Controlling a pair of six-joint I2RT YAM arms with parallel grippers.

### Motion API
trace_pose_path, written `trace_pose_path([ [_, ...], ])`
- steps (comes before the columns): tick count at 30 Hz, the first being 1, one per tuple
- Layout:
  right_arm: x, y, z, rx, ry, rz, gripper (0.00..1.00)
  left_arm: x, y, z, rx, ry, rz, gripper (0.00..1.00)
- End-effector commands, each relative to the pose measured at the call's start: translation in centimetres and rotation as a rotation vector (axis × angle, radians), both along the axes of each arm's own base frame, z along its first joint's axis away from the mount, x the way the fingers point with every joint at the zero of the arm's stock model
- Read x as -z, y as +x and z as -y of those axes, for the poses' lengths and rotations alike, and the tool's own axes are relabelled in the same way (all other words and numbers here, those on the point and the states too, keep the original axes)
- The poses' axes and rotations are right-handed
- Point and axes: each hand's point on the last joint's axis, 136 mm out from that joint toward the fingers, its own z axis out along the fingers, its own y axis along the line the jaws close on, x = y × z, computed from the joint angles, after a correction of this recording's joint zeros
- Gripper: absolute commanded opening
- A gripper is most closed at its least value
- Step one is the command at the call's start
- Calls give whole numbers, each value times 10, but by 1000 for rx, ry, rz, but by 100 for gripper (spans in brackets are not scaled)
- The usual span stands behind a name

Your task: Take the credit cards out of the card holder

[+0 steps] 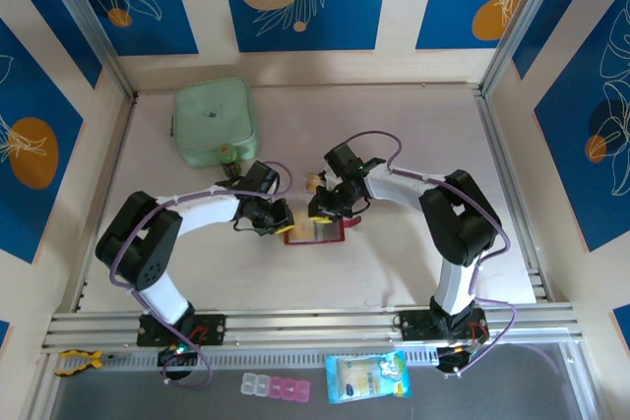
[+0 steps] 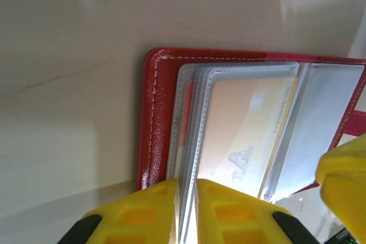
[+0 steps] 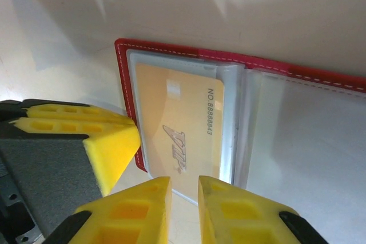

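Open red holder between the two grippers on the desk.
From above, the holder [image 1: 317, 231] is seen lying open on the desk [image 1: 394, 272], between the left fingers [image 1: 274, 216] and the right fingers [image 1: 325, 209], both set at its edges. In the left wrist view, the left fingers [image 2: 166, 204] are closed on the clear pocket sleeves, with a tan card [image 2: 246, 135] seen inside one pocket. In the right wrist view, the right fingers [image 3: 154, 204] are nearly shut on the lower edge of a tan card [image 3: 183, 124] marked VIP.
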Motion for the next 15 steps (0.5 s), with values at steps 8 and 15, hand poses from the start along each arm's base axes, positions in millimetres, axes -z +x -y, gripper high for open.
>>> trace_pose_path([
  [8,10,-6,-11,-36,16,-37,20,13,-5,-9,-8,30,-31,14],
  [15,17,-8,-10,-39,16,-43,16,15,-6,-10,-8,33,-35,13],
])
